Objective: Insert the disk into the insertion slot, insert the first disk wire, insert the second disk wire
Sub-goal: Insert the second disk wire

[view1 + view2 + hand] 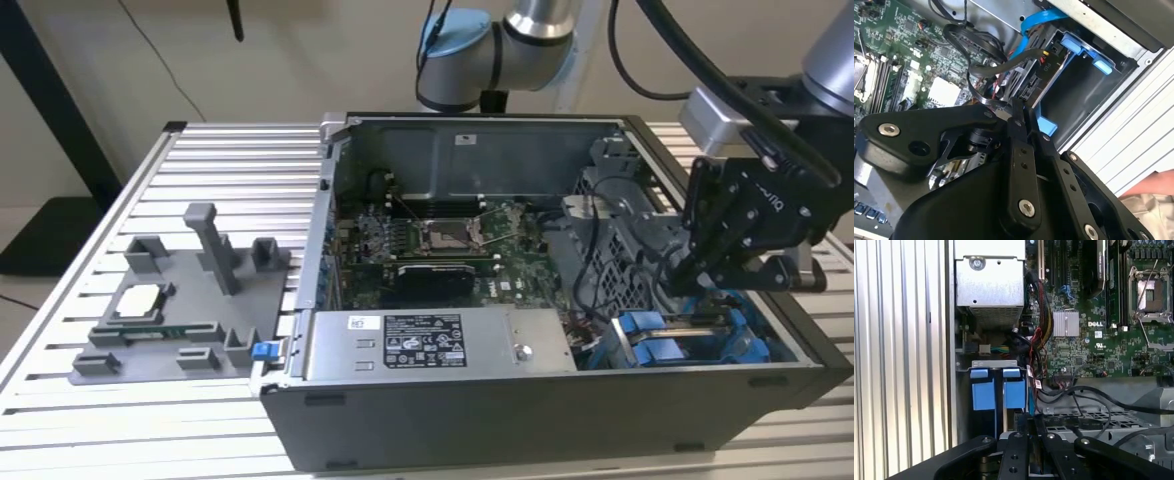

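The end effector (687,275) hangs low inside the open computer case (534,400), at the drive cage on the exterior view's right, its black fingers (1019,120) drawn close together so that almost no gap shows between the tips; whether they pinch a connector or merely meet I cannot tell. Just past the tips in the second wrist view lies the disk (1026,82), seated in the insertion slot (1079,95) with its blue carrier tabs (996,390) facing out. A black wire (979,70) loops from the motherboard (1089,335) toward the disk's rear edge, and a blue ribbon cable (1039,22) runs above it. My reading is that the disk is already in and the work stands at one of the wire insertions, though which one is not clear. That step calls for squaring a plug to the socket on the disk and pressing straight in without snagging the loose loops. The arm (534,30) reaches over the case's right end from the right, wrist bent down. The grey power-supply box (427,345) and the slatted counter (107,400) lie clear of the work.
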Tool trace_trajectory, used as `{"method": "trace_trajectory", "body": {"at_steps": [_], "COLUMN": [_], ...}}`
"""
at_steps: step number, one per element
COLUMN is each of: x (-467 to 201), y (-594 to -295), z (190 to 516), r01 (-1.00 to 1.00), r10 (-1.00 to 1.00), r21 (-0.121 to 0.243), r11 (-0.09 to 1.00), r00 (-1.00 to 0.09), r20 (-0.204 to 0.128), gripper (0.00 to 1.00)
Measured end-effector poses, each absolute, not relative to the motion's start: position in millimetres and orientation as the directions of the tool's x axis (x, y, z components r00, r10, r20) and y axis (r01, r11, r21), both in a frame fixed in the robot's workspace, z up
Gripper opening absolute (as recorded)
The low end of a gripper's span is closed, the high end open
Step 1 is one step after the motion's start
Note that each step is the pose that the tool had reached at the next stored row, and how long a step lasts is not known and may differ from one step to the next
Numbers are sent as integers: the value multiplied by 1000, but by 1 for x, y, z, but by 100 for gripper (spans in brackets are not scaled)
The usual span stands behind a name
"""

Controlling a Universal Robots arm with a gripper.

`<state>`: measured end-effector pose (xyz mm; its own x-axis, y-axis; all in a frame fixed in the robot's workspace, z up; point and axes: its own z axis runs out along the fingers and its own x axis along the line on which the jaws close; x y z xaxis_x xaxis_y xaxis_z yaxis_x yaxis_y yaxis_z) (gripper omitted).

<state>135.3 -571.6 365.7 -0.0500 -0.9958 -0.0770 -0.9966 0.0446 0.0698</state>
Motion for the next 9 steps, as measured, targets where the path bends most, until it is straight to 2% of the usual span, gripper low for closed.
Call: {"method": "trace_trajectory", "body": {"at_steps": [9], "x": [136], "y": [-573], "z": [365], "r01": [-997], "r10": [-996], "r21": [70], "r11": [45], "r00": [-50], "r20": [-77], "gripper": [0]}}
